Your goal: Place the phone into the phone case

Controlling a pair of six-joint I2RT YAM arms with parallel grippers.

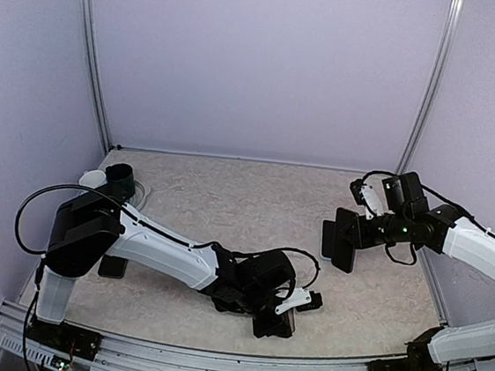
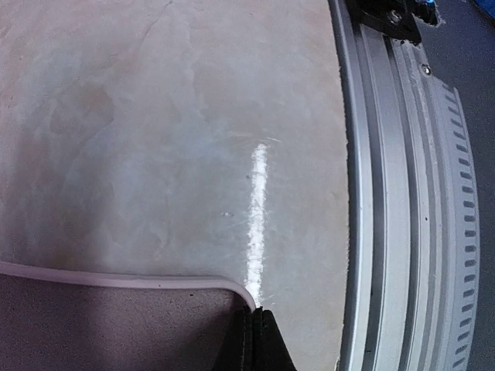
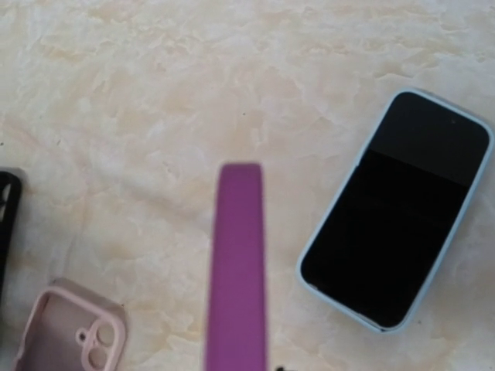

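Hand (image 2: 256, 317) pinched shut on case (image 2: 116, 325) rim corner; table (image 2: 155, 139) below, rail (image 2: 402, 193) at rt.
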